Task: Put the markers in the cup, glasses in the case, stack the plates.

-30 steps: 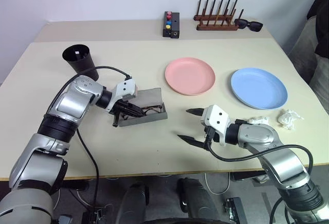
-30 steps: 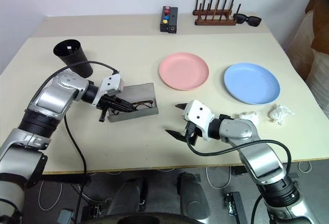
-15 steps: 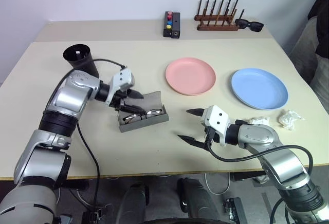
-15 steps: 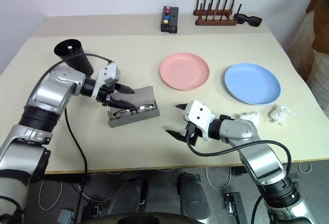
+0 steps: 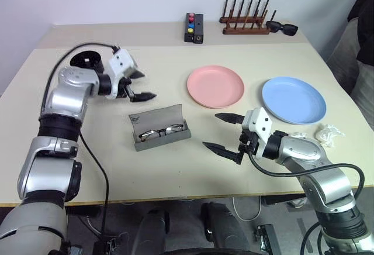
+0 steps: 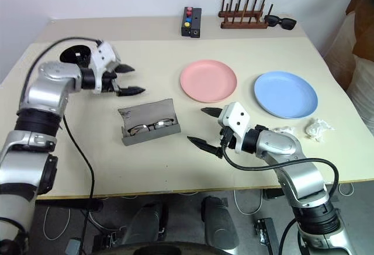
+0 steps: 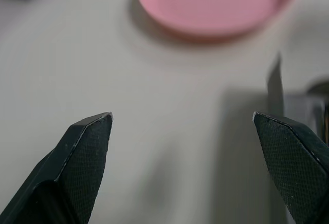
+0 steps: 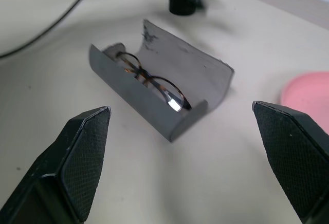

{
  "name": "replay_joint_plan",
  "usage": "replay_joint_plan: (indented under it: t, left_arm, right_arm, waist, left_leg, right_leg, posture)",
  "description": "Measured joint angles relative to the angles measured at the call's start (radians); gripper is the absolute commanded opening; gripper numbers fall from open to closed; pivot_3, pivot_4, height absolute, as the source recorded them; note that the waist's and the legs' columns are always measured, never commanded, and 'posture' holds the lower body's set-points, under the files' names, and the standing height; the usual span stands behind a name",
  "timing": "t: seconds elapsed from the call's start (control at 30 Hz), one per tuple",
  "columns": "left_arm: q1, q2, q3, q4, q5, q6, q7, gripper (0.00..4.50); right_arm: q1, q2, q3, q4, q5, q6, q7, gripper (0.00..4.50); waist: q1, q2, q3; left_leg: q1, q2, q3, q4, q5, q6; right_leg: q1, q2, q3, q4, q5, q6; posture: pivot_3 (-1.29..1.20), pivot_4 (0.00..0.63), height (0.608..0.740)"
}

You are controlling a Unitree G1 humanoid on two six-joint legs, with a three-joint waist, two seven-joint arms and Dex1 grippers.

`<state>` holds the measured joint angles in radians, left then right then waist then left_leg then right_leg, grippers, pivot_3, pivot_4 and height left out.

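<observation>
Table [image 5: 175,167]: pale beige top, carries all items.

Case [image 5: 159,127]: grey, hinged, lying open at centre-left of the frame, lid tipped back so the trough is reachable from above. Glasses [image 5: 159,131]: thin dark rims, resting inside the trough of the case. Judged: this part of the task looks done apart from closing the lid.

Left gripper [image 5: 139,85]: upper left of the frame, above and to the left of the case, jaws spread wide, nothing between them. Judged: clear of the case.

Right gripper [image 5: 223,132]: lower centre-right, just right of the case, jaws wide apart and empty, pointed toward the case; the right wrist view looks straight into the open trough. Judged: placed to help shut the lid or to turn to the plates.

Cup [image 5: 86,59]: black, upper left, partly behind the left arm. Its contents cannot be told.

Pink plate [image 5: 215,86] and blue plate [image 5: 293,100]: side by side, apart, right of centre; not yet stacked.

Crumpled white paper [image 5: 330,134]: right edge, near the blue plate.
</observation>
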<state>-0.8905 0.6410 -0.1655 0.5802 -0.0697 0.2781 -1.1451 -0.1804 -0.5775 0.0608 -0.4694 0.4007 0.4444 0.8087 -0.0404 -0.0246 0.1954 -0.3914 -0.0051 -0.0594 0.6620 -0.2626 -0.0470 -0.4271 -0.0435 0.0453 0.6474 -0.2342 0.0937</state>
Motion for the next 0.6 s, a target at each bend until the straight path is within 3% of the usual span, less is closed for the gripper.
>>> replay_joint_plan:
  t: [0.07,0.23,0.4,0.6]
  left_arm:
    - [0.014,-0.006,-0.011,-0.017,0.008,-0.013,0.001,3.60]
    - [0.056,0.000,-0.032,-0.100,0.030,-0.031,-0.024,1.16]
    - [0.104,0.019,-0.026,-0.203,0.000,-0.020,-0.084,1.16]
    - [0.105,-0.016,0.020,-0.181,-0.044,0.051,-0.044,1.16]
  right_arm:
    - [-0.001,0.003,0.000,0.000,0.008,-0.001,0.000,4.50]
    - [0.003,0.004,0.000,0.000,0.009,-0.001,0.000,4.50]
    - [0.014,0.003,0.000,-0.004,0.009,-0.001,-0.007,4.50]
    - [0.028,0.003,0.000,-0.008,0.009,-0.001,-0.010,4.50]
  waist:
    - [0.004,0.000,0.000]
    - [0.005,0.000,0.000]
    - [0.007,0.000,-0.001]
    - [0.008,0.000,0.000]
  left_leg:
    - [0.000,0.000,0.000,0.000,0.000,0.000]
    - [0.001,0.000,0.000,0.000,0.000,0.000]
    - [0.001,0.000,0.000,0.000,0.000,0.000]
    - [0.000,0.000,0.000,0.001,0.000,0.000]
  right_leg:
    - [0.000,0.000,0.000,0.000,0.000,0.000]
    - [0.001,0.000,0.000,0.000,0.000,0.000]
    - [0.001,-0.001,0.000,0.000,0.000,0.000]
    - [0.001,0.000,0.000,0.000,0.000,0.000]
  posture:
    - [0.00,0.150,0.735]
    - [0.00,0.150,0.735]
    - [0.00,0.150,0.735]
    - [0.00,0.150,0.735]
